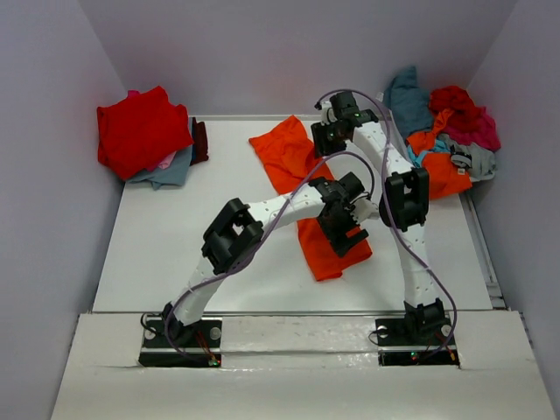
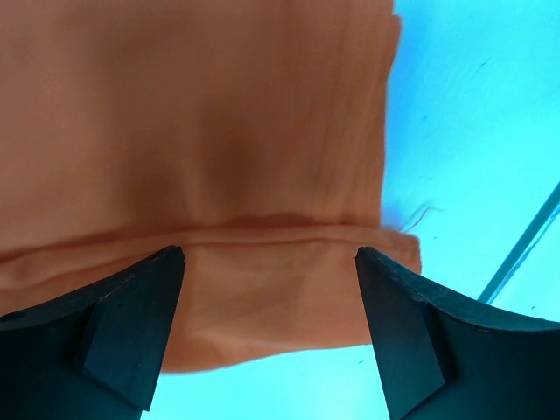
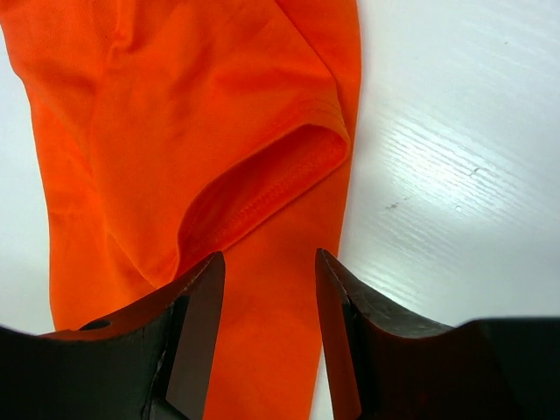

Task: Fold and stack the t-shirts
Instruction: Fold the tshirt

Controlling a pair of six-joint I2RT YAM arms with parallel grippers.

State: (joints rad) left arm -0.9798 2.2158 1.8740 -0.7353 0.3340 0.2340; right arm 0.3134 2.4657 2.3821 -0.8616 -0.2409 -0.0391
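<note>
The orange t-shirt (image 1: 282,156) lies as a long narrow strip, slanting from upper centre to just right of centre in the top view; I judge it already doubled lengthwise. My left gripper (image 2: 271,262) hovers over its lower hem (image 2: 289,232), jaws wide apart, holding nothing. My right gripper (image 3: 269,262) stands over the sleeve (image 3: 262,188) at the upper end, jaws partly apart, empty too. The fold looks half done: next I would pinch one end and carry it over the other. Bare surface (image 1: 175,236) lies left of the strip. The folded stack (image 1: 140,131) sits upper left and the unfolded heap (image 1: 451,131) upper right, both well apart.
</note>
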